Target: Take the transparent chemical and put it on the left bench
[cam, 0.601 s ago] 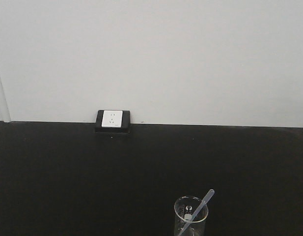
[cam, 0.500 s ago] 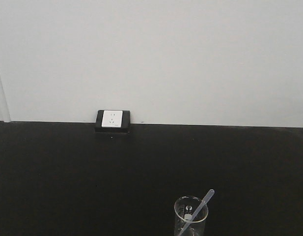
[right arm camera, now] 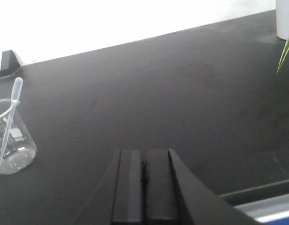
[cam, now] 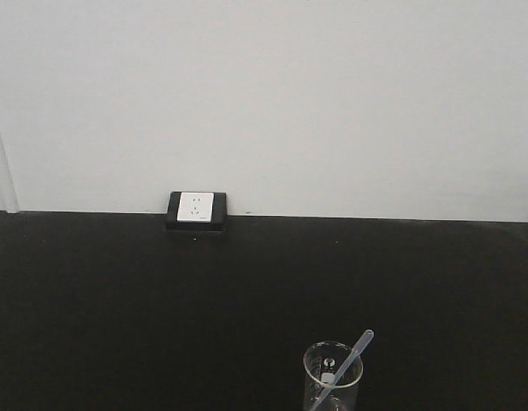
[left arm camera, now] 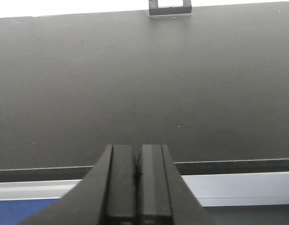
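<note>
Right wrist-mounted view | right claw (right arm camera: 144,157) and left claw (left arm camera: 138,152) both pressed together, empty | clear pipette (right arm camera: 9,119) leans in glass beaker (right arm camera: 15,152), ahead-left of right claw | likely light, slick, squashy: pinch the exposed stem gently below the bulb

No text, number or brand can be read anywhere: the glass beaker (cam: 333,383) carries a white printed patch and faint marks on its wall, all too blurred to make out, and the white socket plate (cam: 195,206), behind and left of the beaker, shows only pin holes.
</note>
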Available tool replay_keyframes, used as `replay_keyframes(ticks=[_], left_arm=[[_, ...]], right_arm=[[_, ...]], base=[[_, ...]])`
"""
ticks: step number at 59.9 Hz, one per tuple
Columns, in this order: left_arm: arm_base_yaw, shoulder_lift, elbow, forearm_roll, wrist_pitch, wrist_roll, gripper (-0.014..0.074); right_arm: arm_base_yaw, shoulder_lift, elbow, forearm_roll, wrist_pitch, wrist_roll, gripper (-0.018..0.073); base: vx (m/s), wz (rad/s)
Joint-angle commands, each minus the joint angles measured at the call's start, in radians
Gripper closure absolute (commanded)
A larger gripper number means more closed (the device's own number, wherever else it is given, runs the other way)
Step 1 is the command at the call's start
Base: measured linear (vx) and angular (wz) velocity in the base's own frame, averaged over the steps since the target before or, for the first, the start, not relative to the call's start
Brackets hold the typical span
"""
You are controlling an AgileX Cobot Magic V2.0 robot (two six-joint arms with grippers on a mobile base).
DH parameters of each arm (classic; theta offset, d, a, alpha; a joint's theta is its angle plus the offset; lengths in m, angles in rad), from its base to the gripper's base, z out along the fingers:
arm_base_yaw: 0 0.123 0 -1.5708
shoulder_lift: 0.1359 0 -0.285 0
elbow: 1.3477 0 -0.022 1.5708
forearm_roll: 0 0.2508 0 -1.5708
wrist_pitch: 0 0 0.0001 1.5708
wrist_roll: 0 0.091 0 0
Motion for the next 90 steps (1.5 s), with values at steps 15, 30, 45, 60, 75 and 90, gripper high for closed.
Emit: replay_keyframes(ticks=[15,30,45,60,75,90], left_arm=[[-0.002,-0.019,0.016,-0.001,-0.078,-0.008,0.0600],[-0.002,-0.019,0.016,-0.001,-0.078,-0.008,0.0600],[-0.002,-0.019,0.016,-0.001,-0.078,-0.008,0.0600],[-0.002,-0.019,0.016,-0.001,-0.078,-0.008,0.0600],[-0.002,-0.019,0.016,-0.001,-0.078,-0.008,0.0600],[-0.002,-0.019,0.016,-0.001,-0.078,-0.008,0.0600]], right_arm=[[0.000,-0.008,-0.027,-0.021,-0.519,-0.008,0.0567],[0.000,0.214,-0.327,-0.042,-0.336,-0.037,0.0567],[0.000,0.541,-0.537,0.025,-0.291,-0.010,0.0567],[0.000,0.685,-0.559,0.172,-0.302,0.010,0.0557],[0.000,0.743,-0.559,0.128,-0.327,-0.149,0.0428],[0.000,0.779,-0.559,0.106,-0.387,-0.225,0.0054]], base=[[0.00,0.00],[0.00,0.00],[0.00,0.00],[0.00,0.00],[0.00,0.00],[0.00,0.00]])
